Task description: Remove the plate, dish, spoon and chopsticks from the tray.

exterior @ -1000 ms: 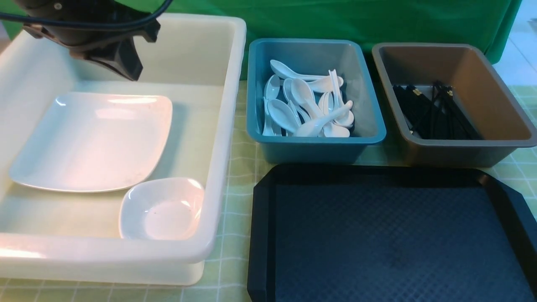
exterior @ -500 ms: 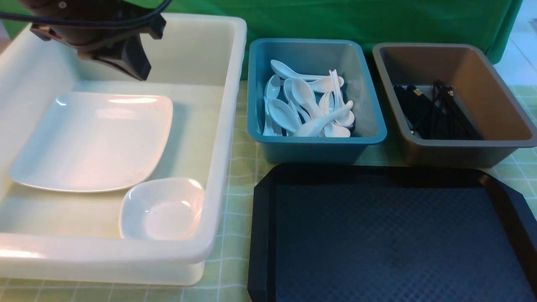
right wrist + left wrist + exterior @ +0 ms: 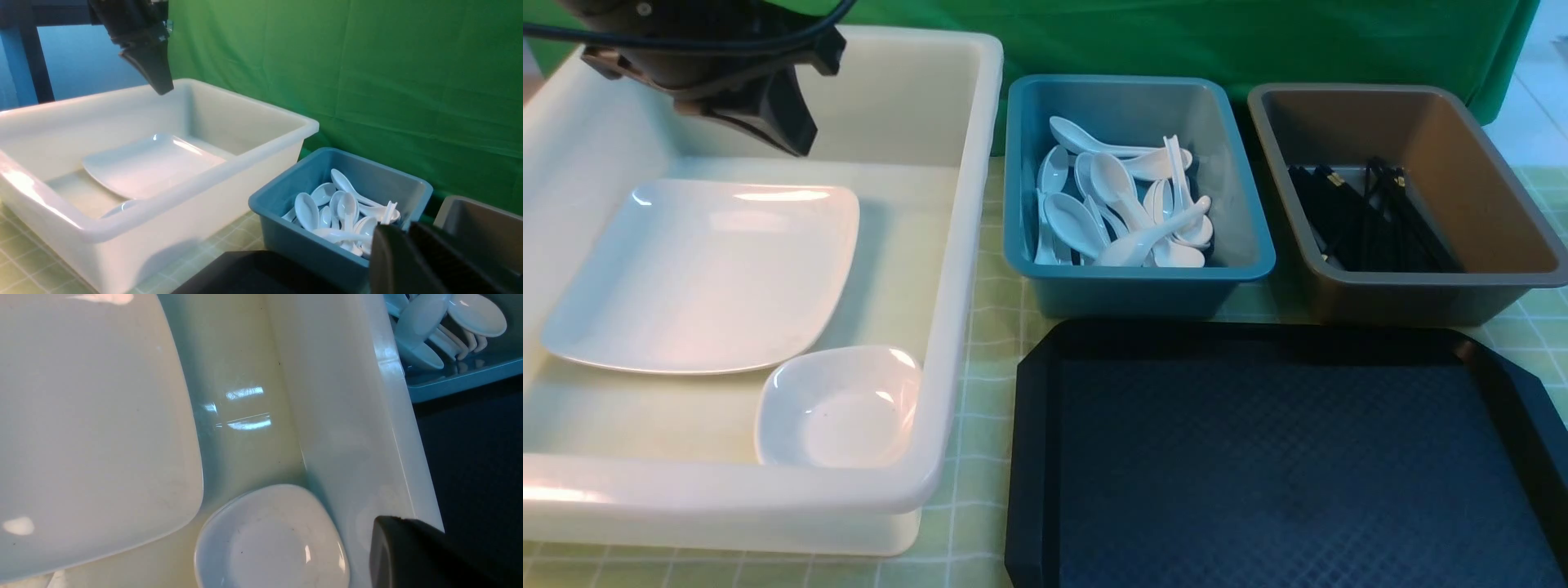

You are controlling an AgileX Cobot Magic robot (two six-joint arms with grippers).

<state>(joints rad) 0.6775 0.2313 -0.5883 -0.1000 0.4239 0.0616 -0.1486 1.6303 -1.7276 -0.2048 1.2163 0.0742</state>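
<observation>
Left jaws closed, empty, upper left over white tub (image 3: 964,245). Right jaws: nearly closed, empty. Plate (image 3: 703,273) and dish (image 3: 837,406) in tub; tray (image 3: 1282,457) bare, lower right.

plate (image 3: 698,273): glossy white, smooth
tray (image 3: 1282,465): matt black plastic, diamond-textured
spoons (image 3: 1123,212): glossy white
white tub (image 3: 968,245): smooth plastic, sheen
backdrop (image 3: 1217,37): green cloth, creased

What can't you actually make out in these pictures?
- Right gripper: out of the front view; the right wrist view's edge cuts it, so not all of it shows.
- Chopsticks: front view, a dark tangle; no count possible.
- Small dish: right wrist view, mostly behind the white tub's wall.
- Tray: front view, near edge cropped.
</observation>
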